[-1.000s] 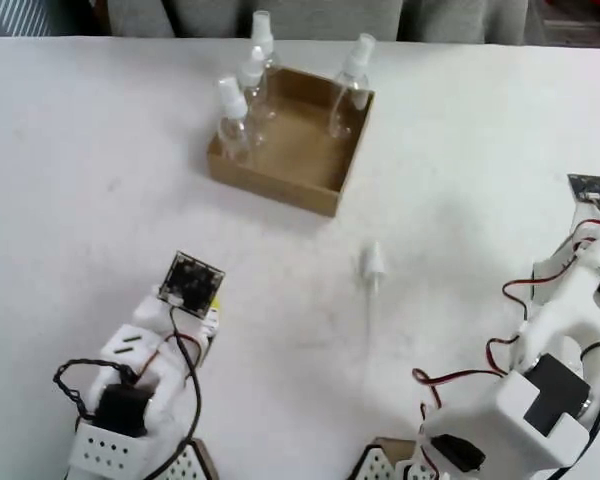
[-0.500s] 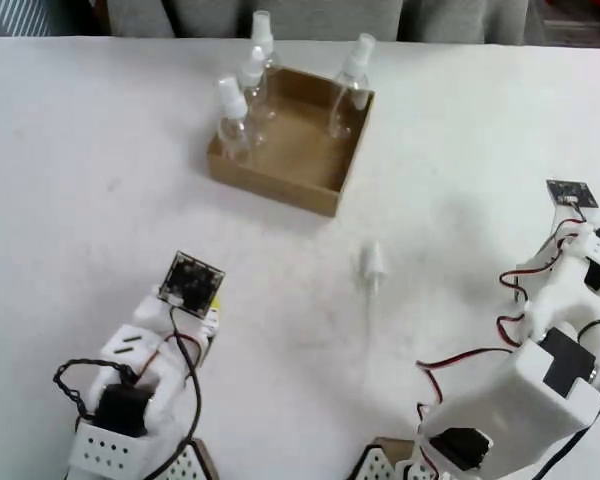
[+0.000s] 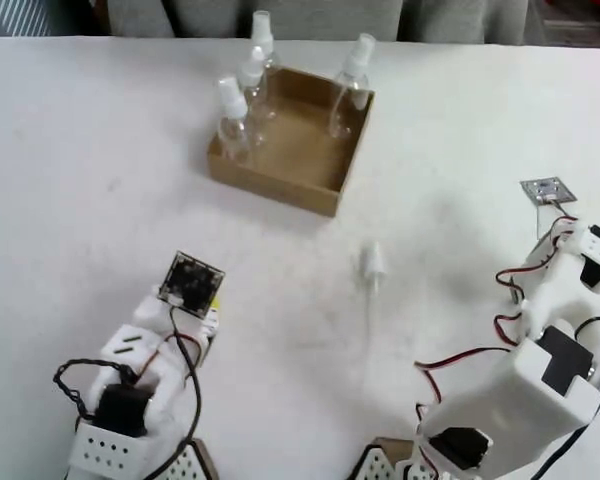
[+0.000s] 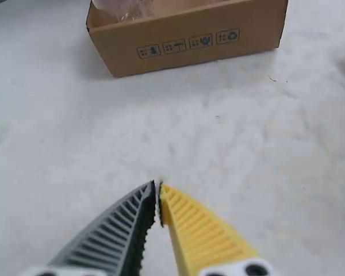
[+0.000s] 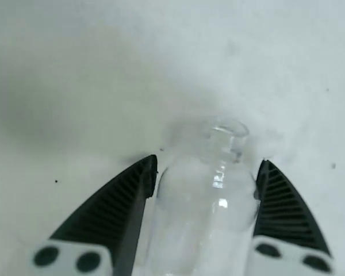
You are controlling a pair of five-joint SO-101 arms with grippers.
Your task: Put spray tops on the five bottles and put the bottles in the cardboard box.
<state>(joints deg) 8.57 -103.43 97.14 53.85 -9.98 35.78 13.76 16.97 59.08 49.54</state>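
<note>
The cardboard box (image 3: 325,185) stands at the far middle of the table, and several clear bottles with white spray tops, such as one (image 3: 348,88) at its right corner, stand in or right at it. A loose white spray top (image 3: 372,264) lies on the table in front of the box. In the right wrist view my right gripper (image 5: 207,164) is shut on a clear bottle (image 5: 207,201) with a bare neck, its black fingers (image 5: 126,201) pressed to both sides. My left gripper (image 4: 157,190) is shut and empty, low over the table facing the box (image 4: 190,40).
The left arm (image 3: 140,390) sits at the near left corner and the right arm (image 3: 540,390) at the near right, with red and black wires looping off it. White tabletop lies between the arms and the box.
The right arm's wrist has swung leftward and slightly away from the near edge. The left arm, box and loose spray top have not moved.
</note>
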